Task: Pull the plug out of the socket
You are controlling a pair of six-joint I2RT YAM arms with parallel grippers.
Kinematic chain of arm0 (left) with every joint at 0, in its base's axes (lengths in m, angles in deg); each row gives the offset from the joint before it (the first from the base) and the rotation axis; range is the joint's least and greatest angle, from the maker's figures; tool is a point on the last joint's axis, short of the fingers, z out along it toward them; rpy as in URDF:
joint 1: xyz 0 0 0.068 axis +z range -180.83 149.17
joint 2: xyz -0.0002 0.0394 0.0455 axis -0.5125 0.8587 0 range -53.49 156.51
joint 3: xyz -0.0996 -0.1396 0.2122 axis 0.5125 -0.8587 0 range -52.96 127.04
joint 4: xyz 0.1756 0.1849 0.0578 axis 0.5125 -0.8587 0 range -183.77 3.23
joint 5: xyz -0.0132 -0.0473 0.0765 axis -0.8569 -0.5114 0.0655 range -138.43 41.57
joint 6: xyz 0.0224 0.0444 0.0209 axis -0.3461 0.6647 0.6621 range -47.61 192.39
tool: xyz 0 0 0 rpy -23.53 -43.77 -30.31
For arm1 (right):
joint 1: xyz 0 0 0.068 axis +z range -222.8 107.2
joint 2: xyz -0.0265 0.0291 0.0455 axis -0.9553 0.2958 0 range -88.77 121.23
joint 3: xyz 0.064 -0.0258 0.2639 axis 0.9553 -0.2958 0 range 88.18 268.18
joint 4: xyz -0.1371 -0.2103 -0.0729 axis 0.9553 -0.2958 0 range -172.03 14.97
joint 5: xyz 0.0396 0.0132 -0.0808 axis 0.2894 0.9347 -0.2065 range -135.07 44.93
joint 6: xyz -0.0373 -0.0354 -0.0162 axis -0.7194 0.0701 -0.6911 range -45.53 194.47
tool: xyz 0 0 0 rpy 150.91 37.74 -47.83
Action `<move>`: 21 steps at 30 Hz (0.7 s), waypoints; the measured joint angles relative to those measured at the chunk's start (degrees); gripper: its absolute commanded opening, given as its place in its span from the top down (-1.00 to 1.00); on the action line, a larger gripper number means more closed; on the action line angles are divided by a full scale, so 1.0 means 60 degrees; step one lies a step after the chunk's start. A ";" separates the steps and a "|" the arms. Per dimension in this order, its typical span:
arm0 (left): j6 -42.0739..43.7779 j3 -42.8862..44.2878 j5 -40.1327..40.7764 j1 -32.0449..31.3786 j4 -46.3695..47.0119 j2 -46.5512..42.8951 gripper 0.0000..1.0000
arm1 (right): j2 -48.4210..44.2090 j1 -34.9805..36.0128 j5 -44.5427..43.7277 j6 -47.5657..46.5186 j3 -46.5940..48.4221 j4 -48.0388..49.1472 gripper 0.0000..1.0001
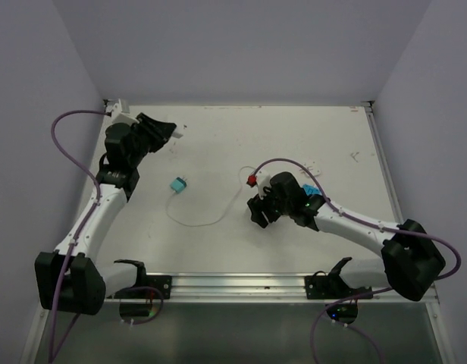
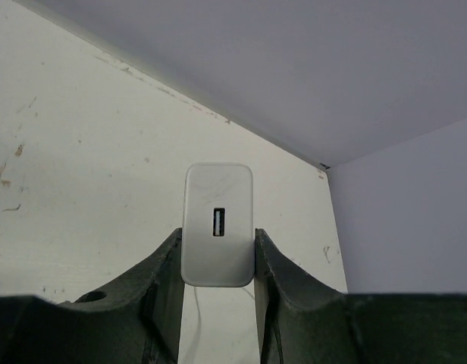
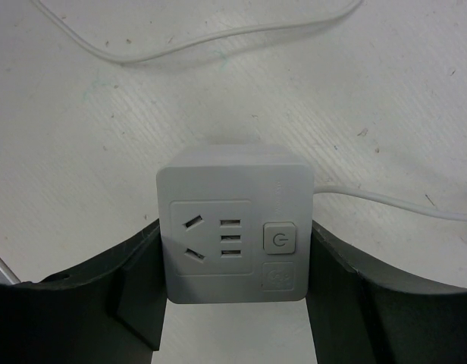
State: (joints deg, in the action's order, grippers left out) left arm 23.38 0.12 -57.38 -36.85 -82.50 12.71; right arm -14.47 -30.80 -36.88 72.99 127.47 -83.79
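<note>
Since the left gripper (image 2: 217, 236) is clamped on the plug (image 2: 218, 199) only by the lower part of its two narrow sides, most of the white body stands clear above the fingers. I judge that a quick swing, or a knock against the wall close by, could lever it loose and drop it onto the table (image 2: 82, 152).

The right gripper (image 3: 233, 227) is shut on the socket (image 3: 218, 174), one finger flat on each side of the cube. A white cord (image 3: 385, 201) leaves the cube toward the right edge of the wrist frame. If that arm lifts or draws away, the cord may go taut and twist the cube in the grip.

The plug is a small off-white slab with rounded corners. It is held upright, and a dark USB slot sits in the middle of the face turned to the camera. Its prongs are hidden.

In the overhead view the plug sits in the upper left of the frame, near the table's back corner. The socket is right of centre, well apart from it, so the two look already separated. The socket's face shows its slots bare, with a square power button beside them.
</note>
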 measured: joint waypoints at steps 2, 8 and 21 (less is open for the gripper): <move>0.0018 -0.0084 -0.0171 0.0000 0.0127 0.0539 1.00 | -0.0098 0.0000 -0.0033 0.0113 0.0000 -0.0011 1.00; 0.0047 -0.0138 -0.1147 0.0000 0.0572 0.2612 1.00 | -0.0164 0.0000 -0.0076 0.0459 0.0000 -0.0138 1.00; 0.0102 0.0408 -0.2787 -0.0036 0.1504 0.6513 0.71 | -0.0681 0.0000 -0.0510 0.0718 0.0066 -0.0616 1.00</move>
State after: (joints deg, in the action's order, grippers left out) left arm 23.99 2.57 -74.10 -37.07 -73.47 51.79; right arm -18.55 -30.80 -39.94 77.30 127.86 -87.48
